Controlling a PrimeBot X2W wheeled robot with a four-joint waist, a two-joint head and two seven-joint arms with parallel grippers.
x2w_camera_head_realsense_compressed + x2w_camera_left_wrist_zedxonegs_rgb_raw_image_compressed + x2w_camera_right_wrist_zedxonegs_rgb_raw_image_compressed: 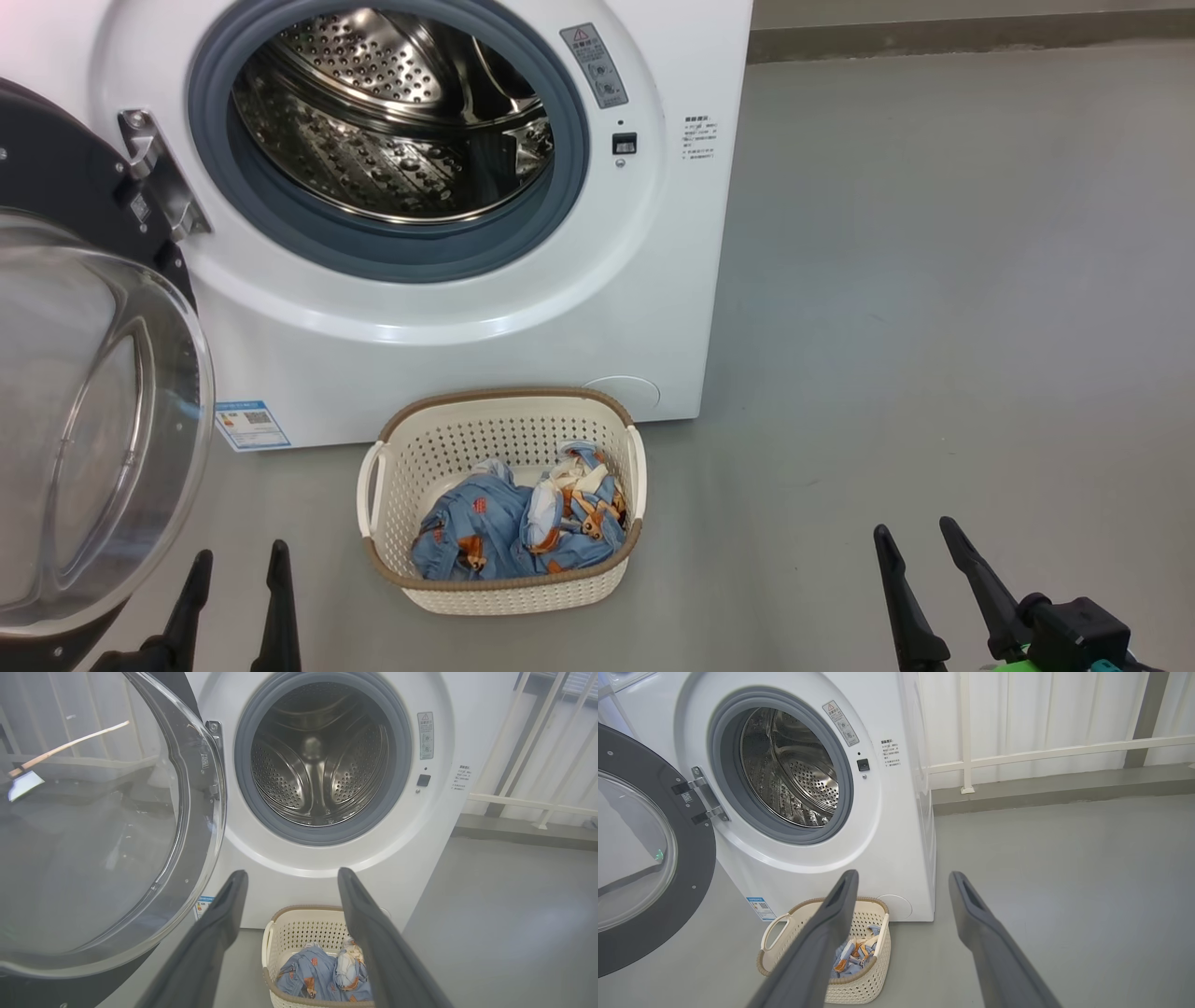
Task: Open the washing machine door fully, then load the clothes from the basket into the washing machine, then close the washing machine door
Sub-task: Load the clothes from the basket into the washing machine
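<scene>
**A:** Where is the washing machine door (93, 420)?

**B:** It is swung wide open to the left of the washing machine (523, 355); it hangs on its metal hinge (159, 177) at the left edge of the opening; the clear glass bowl bulges toward the camera in the head view, with the black rim around it.

**A:** And the opening itself?

**B:** It is ringed by the grey gasket (373, 252); the perforated steel drum (392, 112) shows through it; a blue energy label (250, 425) sits low on the white front, just beside the door's edge.

**A:** Where are the clothes (523, 532)?

**B:** They are in the basket (504, 411); it is blue fabric with orange-brown animals and cream patches, bunched in a heap against the near wall; the basket stands on the grey floor (934, 327) just in front of the machine, below the opening; I cannot tell whether it touches the machine.

**A:** What about the left gripper (241, 551)?

**B:** It is at the lower left of the head view, near the door's lower rim; its jaws are spread wide and hold nothing; in the left wrist view they frame the basket and point toward the drum.

**A:** And the right gripper (913, 525)?

**B:** It is at the lower right, over bare floor, well apart from the basket; its jaws are also spread wide and empty.
</scene>
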